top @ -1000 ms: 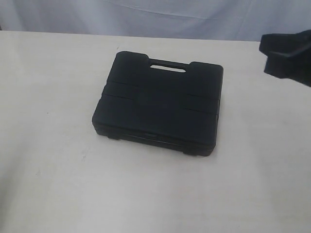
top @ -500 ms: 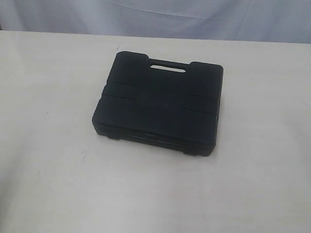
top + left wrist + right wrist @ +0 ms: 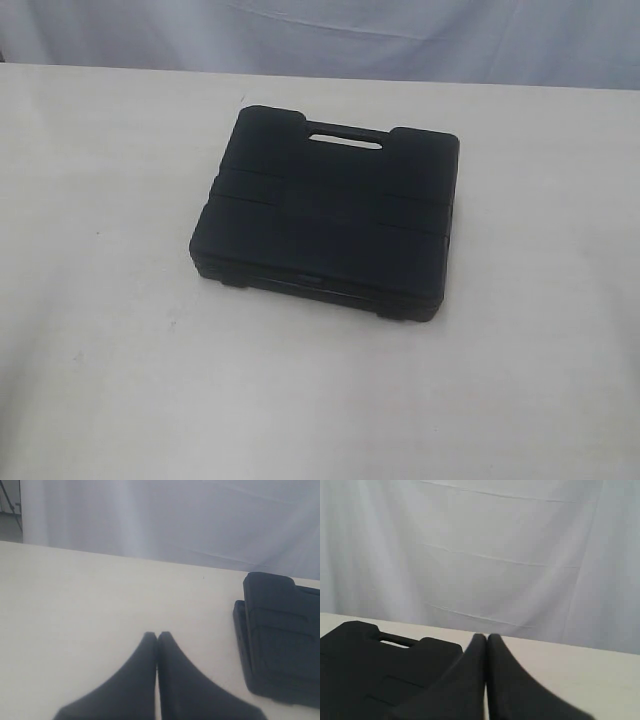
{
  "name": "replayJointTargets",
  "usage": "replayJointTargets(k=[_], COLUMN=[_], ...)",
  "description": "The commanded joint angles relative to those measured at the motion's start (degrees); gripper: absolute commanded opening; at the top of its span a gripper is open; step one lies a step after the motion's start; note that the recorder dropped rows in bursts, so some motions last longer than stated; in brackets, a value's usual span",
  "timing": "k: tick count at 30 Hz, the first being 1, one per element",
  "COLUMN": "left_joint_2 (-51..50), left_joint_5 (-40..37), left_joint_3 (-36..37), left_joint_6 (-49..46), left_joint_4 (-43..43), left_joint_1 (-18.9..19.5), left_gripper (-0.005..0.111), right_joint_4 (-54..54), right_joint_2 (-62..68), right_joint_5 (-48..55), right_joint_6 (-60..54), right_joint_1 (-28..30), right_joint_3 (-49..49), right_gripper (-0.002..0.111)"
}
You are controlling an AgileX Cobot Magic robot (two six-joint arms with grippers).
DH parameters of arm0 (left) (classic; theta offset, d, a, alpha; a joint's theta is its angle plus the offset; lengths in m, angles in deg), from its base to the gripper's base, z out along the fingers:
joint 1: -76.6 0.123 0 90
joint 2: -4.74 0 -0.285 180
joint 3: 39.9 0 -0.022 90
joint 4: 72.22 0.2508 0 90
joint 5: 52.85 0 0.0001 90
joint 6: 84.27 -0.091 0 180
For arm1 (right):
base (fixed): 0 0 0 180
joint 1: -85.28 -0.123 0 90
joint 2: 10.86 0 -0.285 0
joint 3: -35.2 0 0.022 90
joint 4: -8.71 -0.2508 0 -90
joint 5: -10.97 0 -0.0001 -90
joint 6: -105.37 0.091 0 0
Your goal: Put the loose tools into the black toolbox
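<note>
- The black toolbox (image 3: pixel 325 225) lay shut and flat near the middle of the white table (image 3: pixel 100 380); no loose tools showed in any view
- Judged a rigid, smooth moulded case, probably weighty if filled; the handle slot (image 3: pixel 345 137) on its far edge offered the surest hold
- The left gripper (image 3: pixel 157 636) hovered low over bare table beside the case, fingers pressed together, empty
- The right gripper (image 3: pixel 486 637) hung near the case, fingers likewise together, holding nothing

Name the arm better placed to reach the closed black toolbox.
Right, probably. The black toolbox lies close by the shut right gripper, its handle slot in view. The shut left gripper hangs over the table, with the box off to one side.
</note>
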Motion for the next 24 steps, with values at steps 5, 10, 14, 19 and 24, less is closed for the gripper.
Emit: replayJointTargets(k=[5, 10, 14, 19, 24], left_joint_2=[-0.2, -0.2, -0.2, -0.2, -0.2], left_joint_5=[0.0, 0.0, 0.0, 0.0, 0.0], left_joint_3=[-0.3, -0.3, -0.3, -0.3, -0.3], left_joint_6=[0.0, 0.0, 0.0, 0.0, 0.0], left_joint_4=[-0.1, -0.1, -0.1, -0.1, -0.1], left_joint_1=[-0.3, -0.3, -0.3, -0.3, -0.3], left_gripper=[0.000, 0.000, 0.000, 0.000, 0.000], right_joint_4=[14.2, 14.9, 14.9, 14.9, 14.9], right_joint_2=[-2.0, -2.0, -2.0, -2.0, -2.0], right_joint_5=[6.3, 11.4, 16.0, 22.2, 22.2], right_joint_6=[14.0, 12.8, 12.6, 12.6, 12.6], right_joint_1=[0.3, 0.3, 0.3, 0.3, 0.3], right_joint_3=[0.2, 0.2, 0.2, 0.2, 0.2], right_gripper=[0.000, 0.000, 0.000, 0.000, 0.000])
